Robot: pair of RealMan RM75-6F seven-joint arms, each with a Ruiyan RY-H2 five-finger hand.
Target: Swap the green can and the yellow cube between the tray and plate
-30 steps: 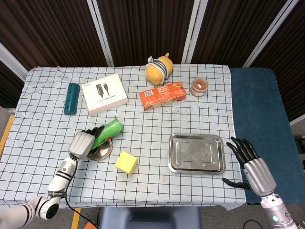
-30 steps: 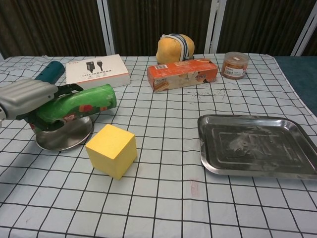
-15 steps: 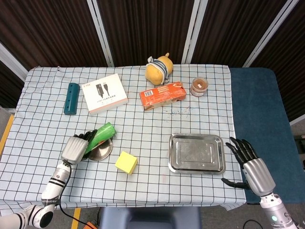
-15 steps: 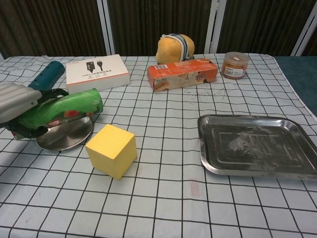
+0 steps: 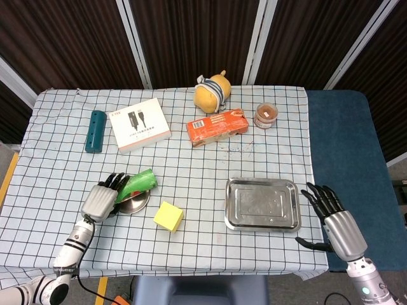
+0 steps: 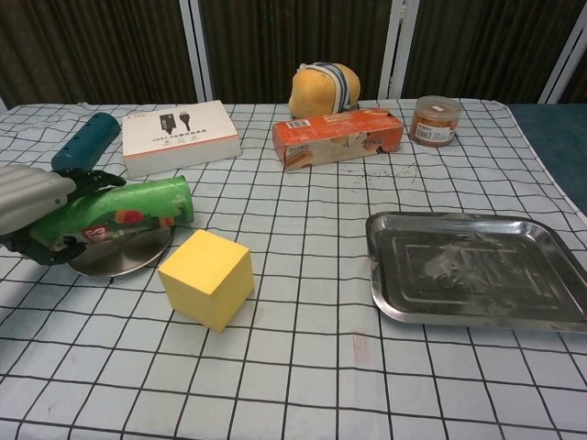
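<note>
Change over the last second. The left hand (image 5: 100,201), gripping the green can (image 5: 140,182), now lies further toward the robot and toward the bench's left edge than a second ago, when it sat over the left part of the plate (image 5: 135,203). In the chest view the hand (image 6: 32,197) shows only partly at the left border, and the can (image 6: 115,215) lies lower and closer to level, its far end less raised than before and its body across the plate's (image 6: 119,261) top. In the last half second the can's far end swings slightly rightward in the head view, while the hand shifts little.
</note>
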